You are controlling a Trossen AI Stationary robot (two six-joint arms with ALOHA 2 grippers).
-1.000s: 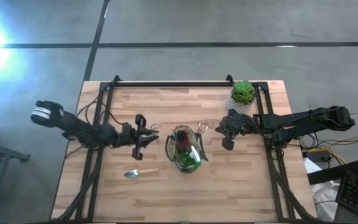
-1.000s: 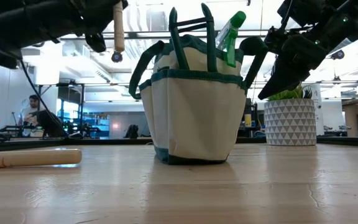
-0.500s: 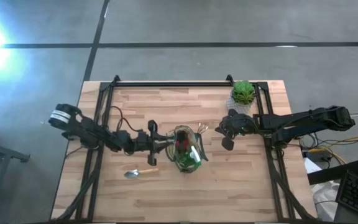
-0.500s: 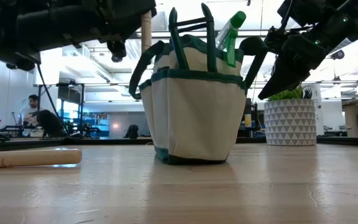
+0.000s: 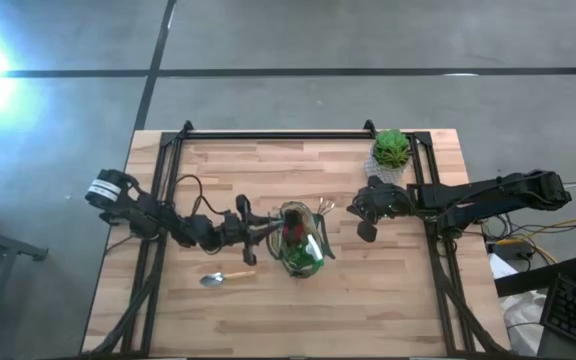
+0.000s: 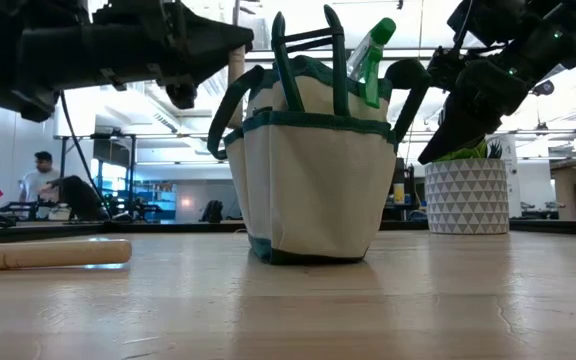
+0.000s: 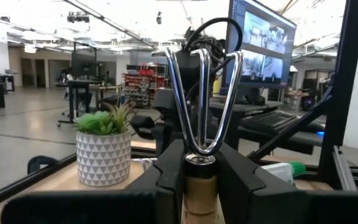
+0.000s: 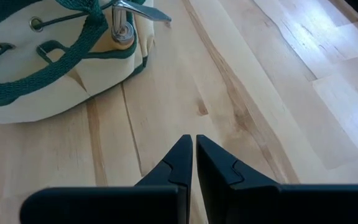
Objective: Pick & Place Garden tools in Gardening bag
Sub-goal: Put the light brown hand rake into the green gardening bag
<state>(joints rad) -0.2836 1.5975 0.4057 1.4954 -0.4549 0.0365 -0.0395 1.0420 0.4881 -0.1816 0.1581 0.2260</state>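
The cream gardening bag (image 5: pixel 298 240) stands on its base mid-table, also in the low view (image 6: pixel 313 170). It holds a bright green piece (image 6: pixel 373 45) and a red piece (image 5: pixel 290 232). My left gripper (image 5: pixel 246 232) hovers at the bag's left rim, shut on a wooden-handled fork (image 7: pixel 199 99). A metal trowel (image 5: pixel 226 277) lies flat on the table near the bag's left side. My right gripper (image 5: pixel 366 230) is shut and empty, above the table to the bag's right (image 8: pixel 193 149). My left gripper pinches the top of the fork's wooden handle (image 7: pixel 200 186), just under the metal collar, between its two fingers (image 7: pixel 166 177). The fingers come level from the table's left and lie across the handle. The fork is upright and lifted clear, tines up, handle hanging below (image 6: pixel 235 75).
A green plant in a white patterned pot (image 5: pixel 391 152) stands at the far right. A metal tool with a wooden handle (image 8: pixel 122 28) sticks out of the bag's side pocket facing my right gripper. Black frame rails run along the table's left, right and far edges.
My left gripper has carried the fork toward the table's right, from a gap away up to the bag's left rim. The fork stays upright, with its handle hanging. My right gripper has kept still.
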